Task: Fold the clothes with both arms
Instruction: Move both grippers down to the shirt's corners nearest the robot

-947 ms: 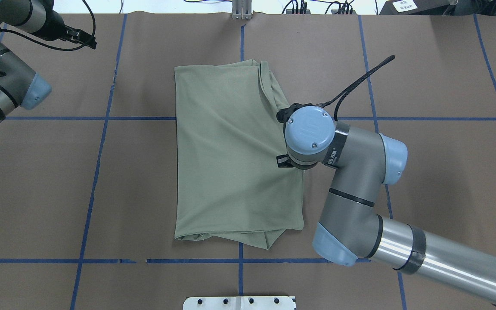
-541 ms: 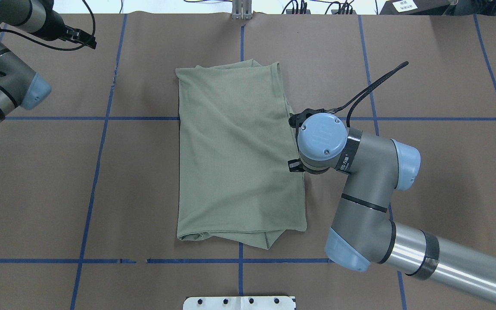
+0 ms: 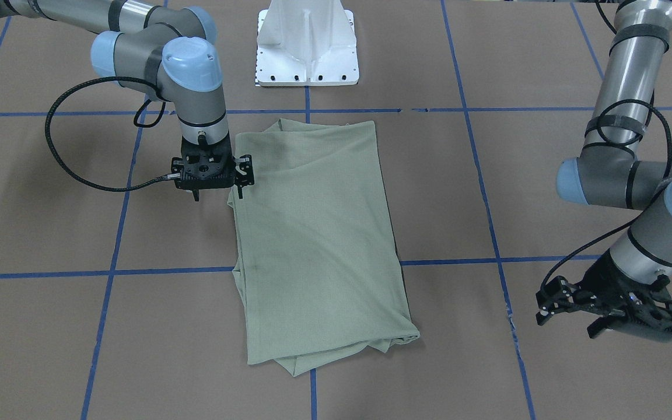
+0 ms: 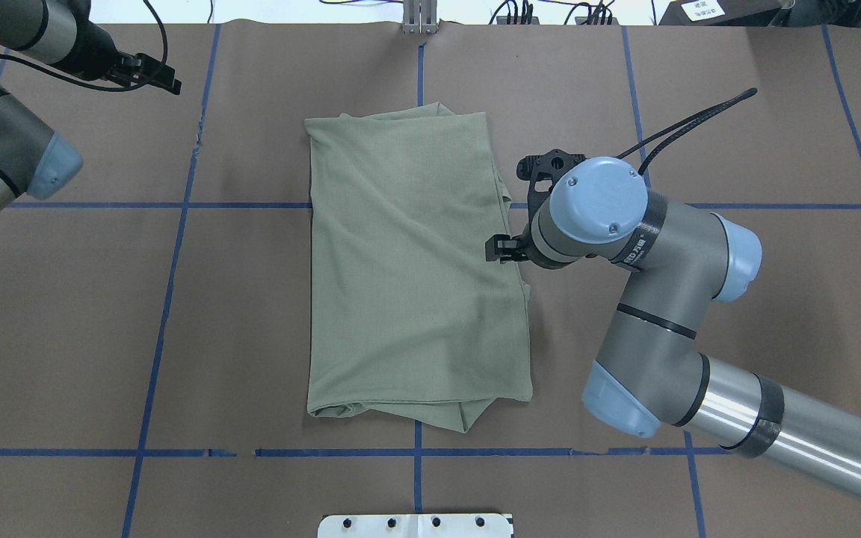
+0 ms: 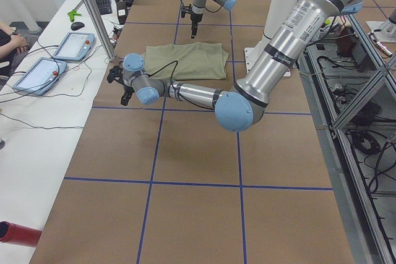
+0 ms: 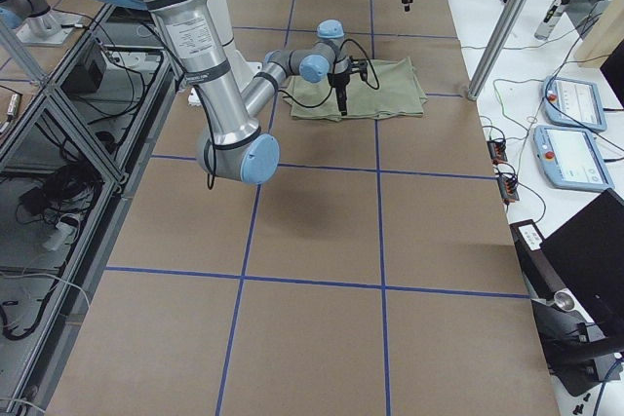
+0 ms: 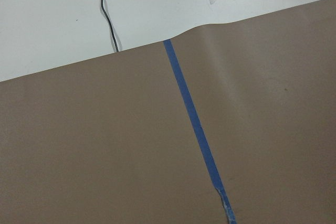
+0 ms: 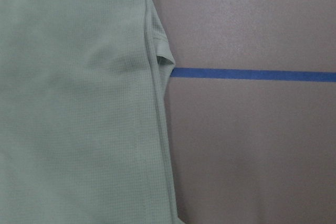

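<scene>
From the front-facing view we see the shirt (image 3: 312, 233) folded into a long rectangle, lying flat in the middle of the brown surface (image 3: 50, 326). The right gripper (image 3: 218, 193) hangs over its long edge, jaws apart and holding nothing. The left gripper (image 3: 569, 324) hovers well off to the other side, also spread and empty. Overhead, we find the same layout. In the right wrist view, the shirt's edge touches a blue tape line (image 8: 252, 75).
</scene>
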`<action>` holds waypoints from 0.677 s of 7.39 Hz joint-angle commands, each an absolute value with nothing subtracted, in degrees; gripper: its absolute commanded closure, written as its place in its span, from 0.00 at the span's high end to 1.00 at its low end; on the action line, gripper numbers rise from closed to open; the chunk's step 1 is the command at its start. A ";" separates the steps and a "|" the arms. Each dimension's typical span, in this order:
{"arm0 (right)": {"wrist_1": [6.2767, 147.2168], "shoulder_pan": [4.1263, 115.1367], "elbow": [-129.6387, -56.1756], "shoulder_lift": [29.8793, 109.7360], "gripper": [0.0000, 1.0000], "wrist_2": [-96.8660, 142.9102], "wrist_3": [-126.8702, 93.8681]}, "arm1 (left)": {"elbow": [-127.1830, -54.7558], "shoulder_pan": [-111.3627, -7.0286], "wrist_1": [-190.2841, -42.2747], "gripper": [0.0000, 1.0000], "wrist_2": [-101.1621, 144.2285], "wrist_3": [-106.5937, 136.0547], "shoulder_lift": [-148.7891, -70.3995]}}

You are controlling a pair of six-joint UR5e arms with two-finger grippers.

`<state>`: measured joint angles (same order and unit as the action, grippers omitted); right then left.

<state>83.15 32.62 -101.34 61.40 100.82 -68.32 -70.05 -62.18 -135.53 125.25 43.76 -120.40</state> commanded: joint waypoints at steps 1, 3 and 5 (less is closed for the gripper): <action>74.73 32.87 -107.45 68.51 1.00 101.86 -79.59 | -88.94 -54.90 -135.44 1.00 125.78 58.81 -109.05; 68.77 29.64 -112.75 74.68 1.00 100.99 -93.62 | -106.70 -44.36 -135.53 1.00 120.80 74.62 -99.10; 67.76 22.80 -113.82 75.68 1.00 91.81 -102.18 | -112.58 -28.38 -135.44 1.00 105.90 94.21 -97.29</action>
<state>68.68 26.84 -113.02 74.91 97.17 -96.50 -108.65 -37.97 -135.46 114.72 82.28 -98.70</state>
